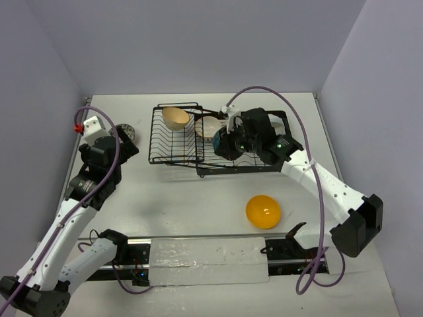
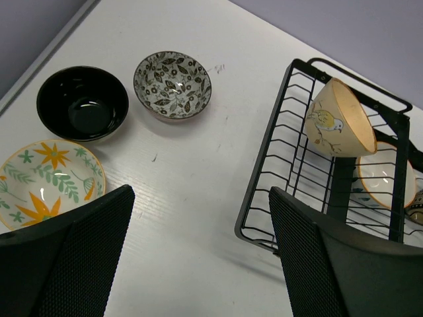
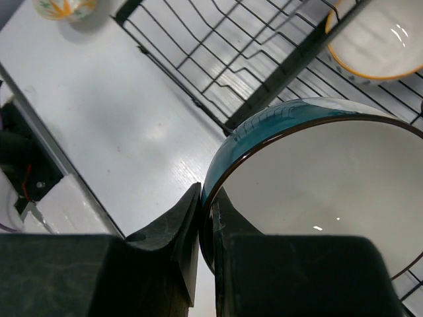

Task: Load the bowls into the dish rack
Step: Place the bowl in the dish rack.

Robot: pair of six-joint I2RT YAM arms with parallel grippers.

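The right hand (image 3: 206, 206) pinches the rim of a teal bowl (image 3: 317, 178) over the dish rack (image 3: 277, 79).

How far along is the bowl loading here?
Done: tan bowl and orange-rimmed white bowl sit in the dish rack. In hand: right gripper pinches a teal bowl over the rack. Remaining: yellow bowl, black bowl, leaf-patterned bowl, flower bowl on the table.
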